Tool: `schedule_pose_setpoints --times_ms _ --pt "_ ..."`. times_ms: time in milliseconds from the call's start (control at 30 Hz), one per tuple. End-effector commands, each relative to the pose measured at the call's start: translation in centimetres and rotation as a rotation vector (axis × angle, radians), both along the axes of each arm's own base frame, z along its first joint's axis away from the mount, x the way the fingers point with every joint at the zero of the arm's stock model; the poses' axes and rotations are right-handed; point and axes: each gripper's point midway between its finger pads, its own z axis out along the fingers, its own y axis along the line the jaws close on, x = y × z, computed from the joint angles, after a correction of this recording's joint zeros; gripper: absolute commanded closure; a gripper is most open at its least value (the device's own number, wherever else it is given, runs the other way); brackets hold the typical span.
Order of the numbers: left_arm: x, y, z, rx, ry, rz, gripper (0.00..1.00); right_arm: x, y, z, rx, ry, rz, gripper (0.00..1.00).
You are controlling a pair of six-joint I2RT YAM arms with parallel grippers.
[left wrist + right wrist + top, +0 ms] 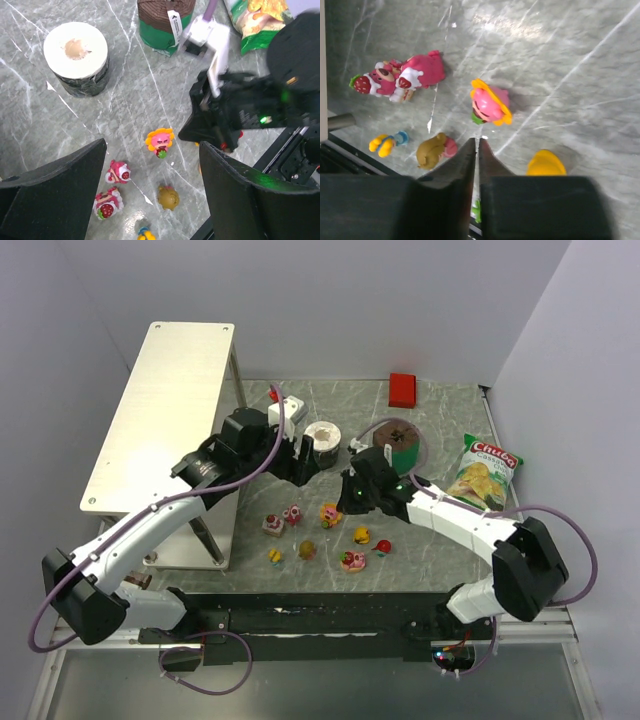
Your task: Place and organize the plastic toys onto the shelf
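Stretching under both arms, the grey marbled desk is smooth and glossy. The shelf, a flat rectangle of pale cream board on thin legs, stands off to the left of the left fingers. These broad, matt black wedges are spread wide and hold nothing. The right fingers, also black, are pressed together and empty. The plastic toys, small glossy moulded figures in pink, yellow and red, lie scattered on the desk. The flower-faced toy lies well below the left fingers and just beyond the right tips.
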Motion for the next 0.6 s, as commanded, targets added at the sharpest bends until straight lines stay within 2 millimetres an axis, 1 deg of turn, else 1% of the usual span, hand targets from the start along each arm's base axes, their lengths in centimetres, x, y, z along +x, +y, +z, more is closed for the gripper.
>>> schedule_pose_setpoints --times_ms 0,33,67,100,167,267,300,333,367,400,467,500,533,567 --pt "0.0 0.5 3.2 -0.071 -0.055 0.040 0.20 -0.6 2.1 -0.9 0.041 0.046 0.015 1.00" --pt "0.1 0.6 3.6 -0.080 -0.062 0.047 0.20 -0.8 2.4 -1.2 0.033 0.054 0.024 1.00" --pt "0.2 0.9 4.2 -0.092 -0.075 0.070 0.20 -0.8 2.7 -1.1 0.036 0.051 0.029 1.00" --pt "0.2 1.1 5.3 -0.117 -0.106 0.079 0.20 -0.8 3.1 -1.2 0.039 0.050 0.037 1.00" --pt "0.2 1.5 6.6 -0.146 -0.144 0.098 0.21 -0.9 3.8 -1.7 0.042 0.058 0.052 1.00" --pt "-0.1 2.3 10.1 -0.218 -0.227 0.117 0.19 -1.1 4.8 -2.4 0.046 0.073 0.071 1.00" --pt "-0.6 2.6 11.2 -0.240 -0.253 0.112 0.19 -1.2 5.1 -2.7 0.043 0.077 0.077 1.00" --pt "-0.8 2.7 12.4 -0.263 -0.283 0.106 0.18 -1.1 5.5 -2.7 0.046 0.070 0.085 1.00" --pt "-1.0 2.9 13.1 -0.276 -0.298 0.110 0.17 -1.3 6.0 -2.7 0.044 0.066 0.096 1.00" --pt "-1.3 3.3 14.1 -0.292 -0.321 0.114 0.17 -1.3 6.2 -3.3 0.029 0.075 0.100 1.00" --pt "-1.6 3.7 15.1 -0.308 -0.348 0.120 0.17 -0.9 6.9 -3.2 0.009 0.055 0.103 1.00" --pt "-1.8 4.0 15.7 -0.317 -0.361 0.126 0.17 -1.7 7.1 -4.1 -0.034 0.069 0.121 1.00" --pt "-1.8 4.2 15.9 -0.317 -0.367 0.128 0.17 -0.9 7.3 -3.8 -0.067 0.032 0.099 1.00" --pt "-2.0 4.4 16.2 -0.322 -0.375 0.131 0.17 -0.8 7.5 -3.8 -0.095 0.018 0.104 1.00"
